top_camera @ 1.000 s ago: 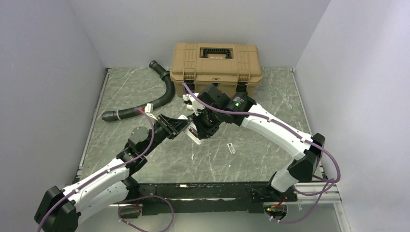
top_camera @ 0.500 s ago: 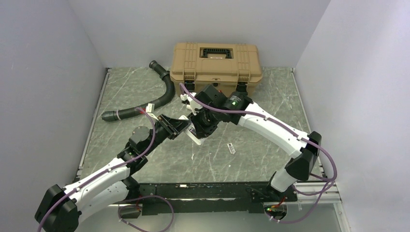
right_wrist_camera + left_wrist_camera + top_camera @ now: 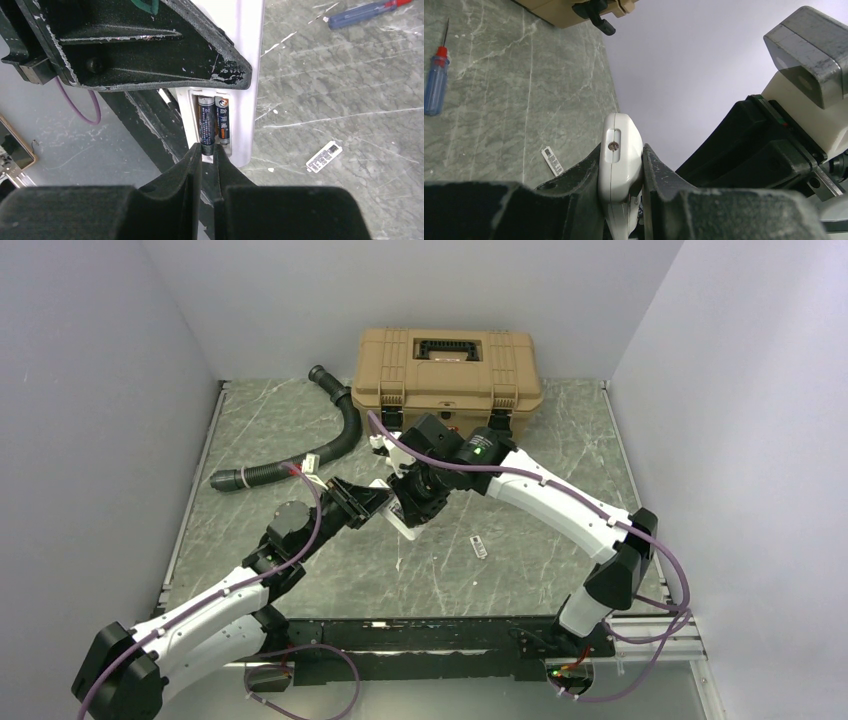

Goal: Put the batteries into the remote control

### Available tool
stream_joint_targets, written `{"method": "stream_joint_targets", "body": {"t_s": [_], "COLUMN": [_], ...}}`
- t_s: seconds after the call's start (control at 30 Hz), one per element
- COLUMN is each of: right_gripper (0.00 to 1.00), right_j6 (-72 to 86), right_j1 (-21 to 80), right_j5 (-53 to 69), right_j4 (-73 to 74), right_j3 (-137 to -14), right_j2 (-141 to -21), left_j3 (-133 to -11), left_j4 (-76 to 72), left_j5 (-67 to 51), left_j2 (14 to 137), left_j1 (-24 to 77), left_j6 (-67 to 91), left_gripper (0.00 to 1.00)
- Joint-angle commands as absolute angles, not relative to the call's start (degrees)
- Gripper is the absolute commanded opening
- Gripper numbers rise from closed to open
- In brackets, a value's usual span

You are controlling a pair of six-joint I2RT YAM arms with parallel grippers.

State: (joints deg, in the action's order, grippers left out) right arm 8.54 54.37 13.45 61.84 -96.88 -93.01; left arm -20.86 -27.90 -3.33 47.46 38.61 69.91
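Note:
The remote control [image 3: 620, 155] is a slim white handset held above the table, and my left gripper [image 3: 621, 167] is shut on its sides. Its back faces the right wrist camera, with the compartment uncovered and two dark batteries side by side in it. My right gripper [image 3: 207, 150] is shut on the lower end of the left battery [image 3: 206, 125]. The other battery [image 3: 223, 122] lies just to its right. From above, both grippers meet over the middle of the table at the remote control [image 3: 400, 520], which is mostly hidden by the right wrist.
A tan toolbox [image 3: 445, 365] stands at the back, with a black ribbed hose [image 3: 335, 440] to its left. A small white printed strip [image 3: 479, 546] lies on the table to the right of the grippers. A blue screwdriver with a red collar [image 3: 365, 12] lies on the marble top.
My right arm has shifted slightly left, toward the left gripper. The left arm and the remote control have stayed put.

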Motion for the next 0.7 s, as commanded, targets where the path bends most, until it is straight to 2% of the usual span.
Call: {"method": "stream_joint_targets", "body": {"t_s": [0.0,0.67], "right_gripper": [0.00,0.00], "right_j6": [8.60,9.22], "right_j1": [54.35,54.40], "right_j5": [13.60,15.03], "right_j4": [63.52,66.57], "right_j3": [-99.66,-101.75], "right_j2": [-93.69,-95.39], "left_j3": [-22.56,-23.87], "left_j4": [-30.72,-27.22], "left_j5": [-3.90,-3.01], "left_j2": [45.43,44.43], "left_j1": [39.05,39.16], "left_j6": [69.88,66.99], "left_gripper": [0.00,0.00]}}
